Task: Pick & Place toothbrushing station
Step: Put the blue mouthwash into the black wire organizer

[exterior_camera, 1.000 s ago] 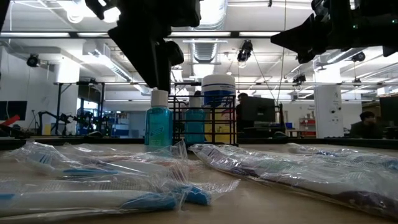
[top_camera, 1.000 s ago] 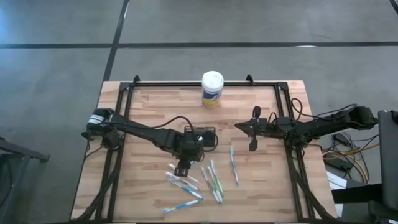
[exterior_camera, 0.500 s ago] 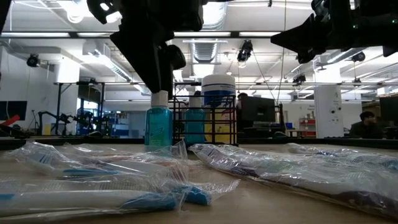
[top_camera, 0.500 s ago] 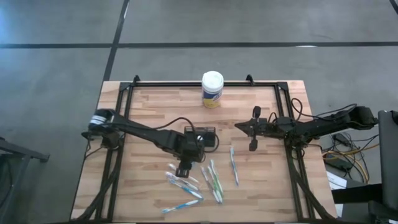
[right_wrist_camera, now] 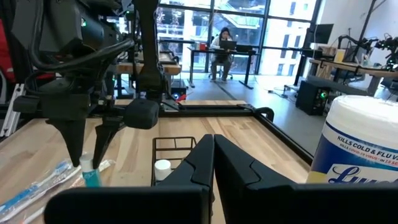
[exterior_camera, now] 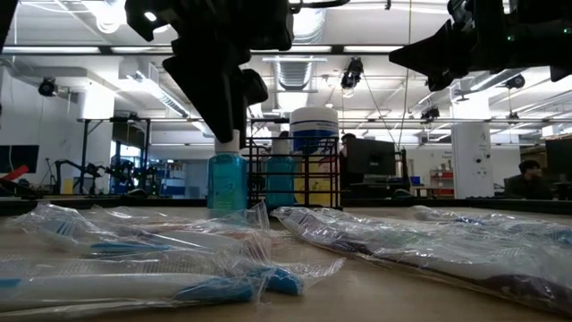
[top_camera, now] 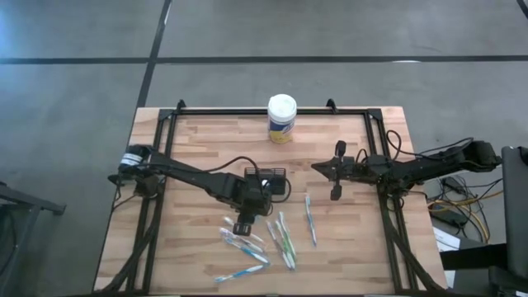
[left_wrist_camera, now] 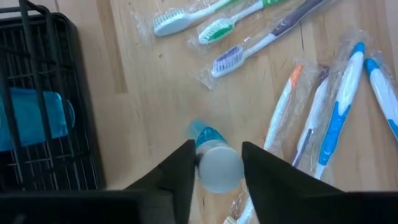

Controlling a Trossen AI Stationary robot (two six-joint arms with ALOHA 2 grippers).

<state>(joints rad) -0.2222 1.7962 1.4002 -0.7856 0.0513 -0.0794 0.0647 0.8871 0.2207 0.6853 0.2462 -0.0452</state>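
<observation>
Since the wooden worktop [top_camera: 198, 148] is crowded toward its near edge, the step in hand looks like lifting a small bottle cleanly out of the clutter and setting it in the rack. The left arm reaches in from the left edge, and its left claw [left_wrist_camera: 219, 155] hangs down at a slight tilt over the middle of the worktop. The right arm waits nearer the right edge with the right claw [top_camera: 335, 193] closed on nothing. A white-lidded canister [top_camera: 282, 118] stands at the middle of the far edge, well clear of the work. The black wire rack [top_camera: 276, 176], the toothbrushing station, sits about the middle of the worktop, just beside the left claw on its far side, and a blue bottle [left_wrist_camera: 37, 118] already stands in one of its slots. The small blue bottle [left_wrist_camera: 207, 135] stands upright on the wood, and the left claw's fingers [left_wrist_camera: 184, 171] grip its white cap from either side, though how firmly cannot be judged. Lift straight up, since a tilt could slip the round cap free. Keep clear of the wrapped toothbrushes [top_camera: 272, 239] just beside it toward the near edge, then lower it into a free slot.
</observation>
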